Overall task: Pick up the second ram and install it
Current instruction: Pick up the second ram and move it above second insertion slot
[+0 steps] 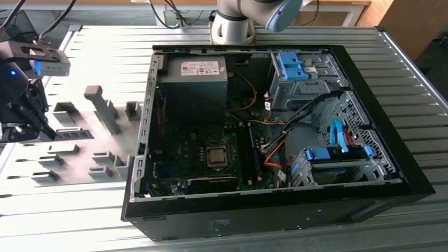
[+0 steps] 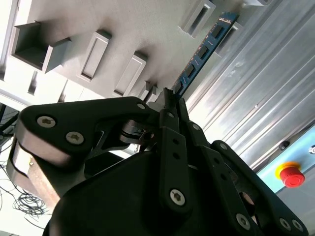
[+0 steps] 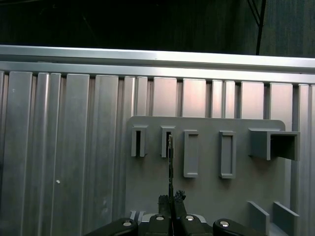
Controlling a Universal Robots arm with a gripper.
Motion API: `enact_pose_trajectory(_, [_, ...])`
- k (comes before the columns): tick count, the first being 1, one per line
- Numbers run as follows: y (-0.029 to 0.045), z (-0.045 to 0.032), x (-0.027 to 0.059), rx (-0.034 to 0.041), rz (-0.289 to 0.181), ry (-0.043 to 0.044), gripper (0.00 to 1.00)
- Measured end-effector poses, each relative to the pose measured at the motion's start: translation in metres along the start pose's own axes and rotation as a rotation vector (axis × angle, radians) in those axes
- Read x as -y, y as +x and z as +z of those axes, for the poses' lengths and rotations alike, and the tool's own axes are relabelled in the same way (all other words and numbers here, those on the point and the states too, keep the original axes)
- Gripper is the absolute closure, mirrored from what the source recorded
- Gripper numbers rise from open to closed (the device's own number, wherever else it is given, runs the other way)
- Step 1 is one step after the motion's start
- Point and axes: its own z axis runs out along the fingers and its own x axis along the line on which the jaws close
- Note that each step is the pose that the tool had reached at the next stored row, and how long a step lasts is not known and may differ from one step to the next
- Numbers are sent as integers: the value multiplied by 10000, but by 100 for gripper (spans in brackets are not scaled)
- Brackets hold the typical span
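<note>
We see the gripper (image 2: 170, 96) at the exterior view's left, over the grey holder plate (image 1: 112, 137) on the ribbed metal table (image 1: 406, 68). Its fingers are pressed together on one end of the second ram (image 2: 202, 51), which in the second wrist view runs away from the fingertips as a blue-green strip with dark chips. In the first wrist view we see the stick edge-on as a thin line, its far end overlapping a slotted holder block (image 3: 167, 141). We cannot tell whether that end sits in the slot or hangs just clear of it. More holder blocks stand on the plate around the stick, among them two long frames (image 3: 191, 153) and an open box-shaped block (image 3: 273, 144). Between the gripper and the open computer case (image 1: 413, 178) stand a tall upright block (image 1: 98, 102) and the case's near side wall (image 1: 145, 121). Inside the case lie the motherboard (image 1: 182, 152) with its processor socket (image 1: 217, 156), the power supply (image 1: 192, 79), orange cables (image 1: 273, 157) and blue drive carriers (image 1: 290, 65). A red stop button (image 2: 290, 175) sits beyond the table's edge.
</note>
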Motion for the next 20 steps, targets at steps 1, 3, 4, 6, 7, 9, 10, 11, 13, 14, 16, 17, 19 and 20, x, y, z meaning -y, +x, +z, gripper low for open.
enact_pose_trajectory(1, [0,-2,0,0,0,0,86])
enact_pose_trajectory(3, [0,-9,0,-1,0,-1,86])
enact_pose_trajectory(4, [0,-14,0,-1,0,-2,86])
enact_pose_trajectory(6, [0,-33,0,-1,-1,-2,86])
enact_pose_trajectory(7, [0,-42,-1,0,0,0,86])
enact_pose_trajectory(9, [0,-59,-1,0,-1,-1,86])
enact_pose_trajectory(10, [-1,-71,-1,-1,0,-1,86])
enact_pose_trajectory(11, [-1,-81,-1,-1,0,-1,86])
enact_pose_trajectory(13, [-1,-99,-1,-1,0,-1,86])
enact_pose_trajectory(14, [-1,-107,-2,-1,-1,-1,86])
enact_pose_trajectory(16, [-1,-121,-1,-3,-1,-1,86])
enact_pose_trajectory(17, [-1,-127,-1,-3,-1,0,86])
enact_pose_trajectory(19, [-1,-139,-2,-4,0,0,86])
enact_pose_trajectory(20, [-1,-146,-2,-4,-1,-1,86])
